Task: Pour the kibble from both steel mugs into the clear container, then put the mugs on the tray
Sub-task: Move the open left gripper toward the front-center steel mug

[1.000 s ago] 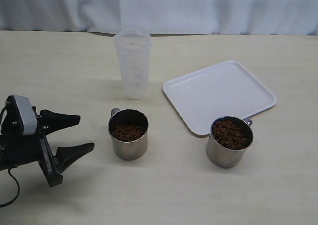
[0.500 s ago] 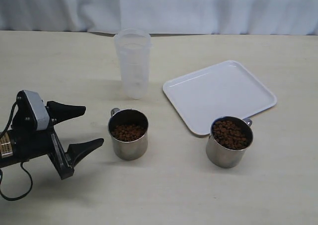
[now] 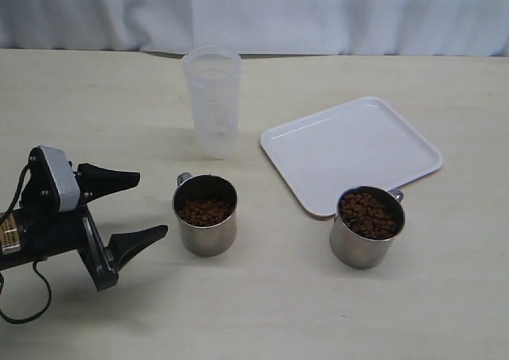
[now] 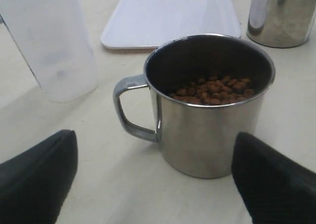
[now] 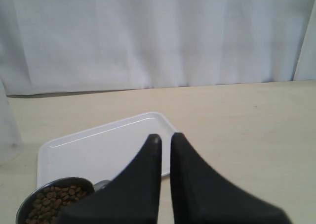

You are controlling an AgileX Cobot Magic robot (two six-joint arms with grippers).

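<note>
Holding anything, the left fingers (image 3: 107,180) at the lower left of the exterior frame? — EDITOR

Nothing. They gape wide, low over the pale desk (image 3: 318,320), tips aimed at the left steel mug (image 3: 205,215) just beside them, not touching it. The left wrist view shows that mug between the two black tips, its handle on the side nearer the clear container (image 3: 212,102). — PHOTOGRAPHER

And the kibble (image 3: 204,210)? — EDITOR

Brown pellets lie in the left mug, well below its rim. The right steel mug (image 3: 367,227), at lower right of centre, carries a fuller load, close to its rim. Both mugs stand upright on the desk. — PHOTOGRAPHER

The container and the tray (image 3: 358,145)? — EDITOR

The container stands upright at upper centre, above the left mug and apart from it. The white tray lies flat at right of centre, its lower edge just behind the right mug; whether they touch I cannot tell. A white curtain (image 3: 334,14) closes the top of the frame. — PHOTOGRAPHER

The right fingers (image 5: 197,189)? — EDITOR

Outside the exterior frame. The right wrist view shows them drawn close, only a thin slit between, gripping nothing, with the tray and right mug beyond. — PHOTOGRAPHER
</note>
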